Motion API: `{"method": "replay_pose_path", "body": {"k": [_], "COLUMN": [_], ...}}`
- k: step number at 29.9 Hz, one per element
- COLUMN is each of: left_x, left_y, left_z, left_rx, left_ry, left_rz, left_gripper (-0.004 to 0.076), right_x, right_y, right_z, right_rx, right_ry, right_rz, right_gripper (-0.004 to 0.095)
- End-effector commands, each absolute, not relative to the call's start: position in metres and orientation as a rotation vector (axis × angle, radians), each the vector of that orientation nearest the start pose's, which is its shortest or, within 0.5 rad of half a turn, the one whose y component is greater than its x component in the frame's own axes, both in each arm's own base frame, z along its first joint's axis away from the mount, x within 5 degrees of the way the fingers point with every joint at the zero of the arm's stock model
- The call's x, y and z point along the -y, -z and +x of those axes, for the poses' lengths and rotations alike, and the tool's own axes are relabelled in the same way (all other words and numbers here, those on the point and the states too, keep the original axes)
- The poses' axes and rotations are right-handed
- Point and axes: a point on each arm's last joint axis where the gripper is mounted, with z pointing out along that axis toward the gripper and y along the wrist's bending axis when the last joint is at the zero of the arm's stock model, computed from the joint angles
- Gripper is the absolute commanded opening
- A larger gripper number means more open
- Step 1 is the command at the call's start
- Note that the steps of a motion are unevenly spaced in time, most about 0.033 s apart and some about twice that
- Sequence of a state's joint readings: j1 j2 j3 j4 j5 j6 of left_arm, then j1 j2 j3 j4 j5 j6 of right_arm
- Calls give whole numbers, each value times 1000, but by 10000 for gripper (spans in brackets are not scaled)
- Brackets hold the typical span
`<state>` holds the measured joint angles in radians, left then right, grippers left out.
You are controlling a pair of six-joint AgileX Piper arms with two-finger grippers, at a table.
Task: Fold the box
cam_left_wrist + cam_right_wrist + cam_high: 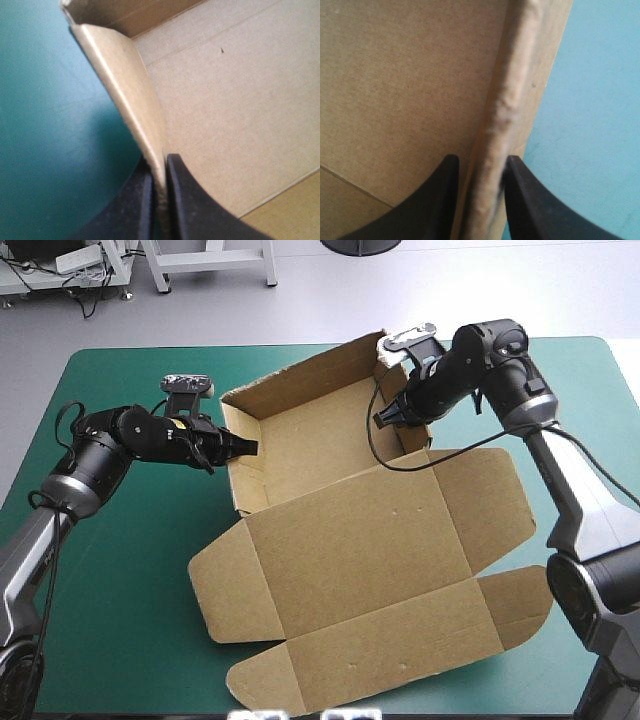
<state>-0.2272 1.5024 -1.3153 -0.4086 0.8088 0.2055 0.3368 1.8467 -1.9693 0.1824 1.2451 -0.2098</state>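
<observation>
Left gripper [238, 447] pinches the left wall of the box [350, 540], right gripper [388, 418] the right wall; tray part is held up mid-table above the teal-green cover [120, 570], lid flat toward the near edge. Left wrist view: black fingers [187, 200] nearly closed, thin wall edge between. Right wrist view: fingers [430, 200] clamped either side of the thicker, rounded wall edge, cover beyond.

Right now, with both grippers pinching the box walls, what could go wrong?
The left gripper pinches the box's left wall, which bows visibly; pulling harder might crease it. The right gripper holds the right wall by its top edge, so it may slip free and let the wall fall open.
</observation>
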Motion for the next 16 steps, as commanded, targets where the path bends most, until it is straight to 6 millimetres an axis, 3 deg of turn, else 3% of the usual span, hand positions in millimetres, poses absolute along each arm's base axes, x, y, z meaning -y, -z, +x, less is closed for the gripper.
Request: {"method": "replay_pose_path", "body": {"k": [1,8,16], "left_x": [95,90,100], "left_y": [-362,-363,-329], "left_z": [305,314,347], "left_rx": [-2397,-2514,-2716], "left_ry": [392,263,263], "left_rz": [353,386,432], "left_gripper": [-10,-10,-10], "right_x": [-156,-163,-160], "right_y": [-390,-352,-334], "right_z": [368,390,400], "right_rx": [-2485,-2592,-2651], "right_ry": [-376,-365,-278], "right_rz": [-705,-678,-636], "right_gripper": [-18,-18,-18]}}
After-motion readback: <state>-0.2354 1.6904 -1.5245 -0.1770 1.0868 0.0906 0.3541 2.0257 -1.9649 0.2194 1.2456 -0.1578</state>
